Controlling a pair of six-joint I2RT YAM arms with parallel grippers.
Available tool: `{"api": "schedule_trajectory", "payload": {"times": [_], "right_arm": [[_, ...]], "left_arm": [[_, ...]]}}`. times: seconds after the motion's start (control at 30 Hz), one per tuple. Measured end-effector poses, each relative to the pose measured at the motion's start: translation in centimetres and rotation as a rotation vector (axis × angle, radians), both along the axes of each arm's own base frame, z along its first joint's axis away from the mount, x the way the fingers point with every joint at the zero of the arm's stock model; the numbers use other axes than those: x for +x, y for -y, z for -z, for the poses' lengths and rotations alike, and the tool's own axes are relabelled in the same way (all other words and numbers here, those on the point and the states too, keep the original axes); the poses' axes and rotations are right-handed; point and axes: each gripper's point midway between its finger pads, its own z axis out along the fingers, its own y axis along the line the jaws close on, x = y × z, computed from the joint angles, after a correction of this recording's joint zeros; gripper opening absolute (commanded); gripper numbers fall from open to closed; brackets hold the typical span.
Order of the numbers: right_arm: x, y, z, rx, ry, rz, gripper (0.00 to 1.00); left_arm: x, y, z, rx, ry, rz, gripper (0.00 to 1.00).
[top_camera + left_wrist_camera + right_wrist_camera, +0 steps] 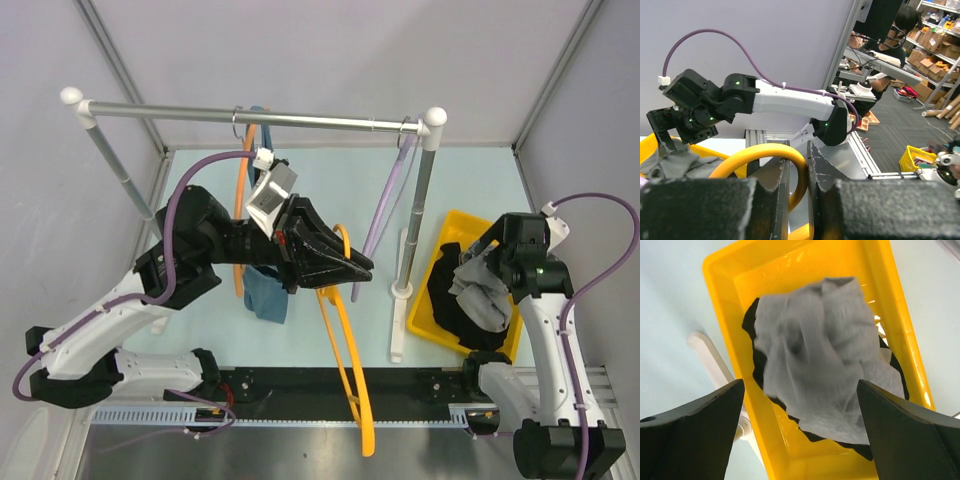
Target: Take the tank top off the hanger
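Note:
The grey tank top (pixel 820 350) lies crumpled in the yellow bin (pixel 730 265), on top of a black garment; it also shows at the right of the top view as the tank top (pixel 482 290). My right gripper (pixel 800 385) hovers just above it, open, with nothing between its fingers. The orange hanger (pixel 345 350) is bare and slants from the table's middle toward the near edge. My left gripper (pixel 352 272) is shut on its curved upper end, and the hanger (pixel 765 152) passes between the fingers (pixel 827 175).
A clothes rack's rod (pixel 260 118) spans the back on two posts, its white base (pixel 400 310) beside the yellow bin (pixel 445 235). On the rod hang another orange hanger (pixel 240 200) and a purple hanger (pixel 385 210). A blue garment (pixel 265 295) hangs under my left arm.

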Motion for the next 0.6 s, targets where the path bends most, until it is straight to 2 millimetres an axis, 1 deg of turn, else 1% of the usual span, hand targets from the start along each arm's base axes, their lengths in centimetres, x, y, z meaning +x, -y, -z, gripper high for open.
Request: {"api": "schedule_trajectory", "payload": {"times": [0.1,0.17,0.3,0.33,0.4,0.47,0.5,0.6], "right_arm": [[-0.1,-0.9,-1.0,-0.031,0.002,-0.062,1.00],[0.1,-2.1,-2.4,-0.047,0.022,-0.140,1.00],[-0.2,-5.7,-6.1,-0.044,0.092,-0.327,1.00],[-0.6,-7.0,-7.2,-0.024,0.128,-0.387,1.00],[-1.8,-9.5,-9.1,0.034,0.208,-0.503,0.99],[-3.7,-11.5,-10.8,0.103,0.282,-0.607,0.98],[-4.5,-12.0,-11.4,0.128,0.304,-0.640,0.97],[-7.1,-13.6,-14.2,0.216,0.379,-0.747,0.97]], "left_arm": [[0.4,-0.1,0.1,0.002,0.002,-0.009,0.00],[0.5,-0.2,0.0,0.001,0.003,-0.014,0.00],[0.1,-0.9,-0.4,-0.010,0.013,-0.006,0.00],[-0.2,-1.2,-0.6,-0.016,0.018,0.000,0.00],[-0.7,-1.9,-1.0,-0.028,0.029,0.010,0.00],[-1.2,-2.6,-1.3,-0.040,0.043,0.019,0.00],[-1.5,-3.0,-1.5,-0.045,0.052,0.026,0.00],[-2.4,-4.0,-1.9,-0.060,0.077,0.047,0.00]]}}
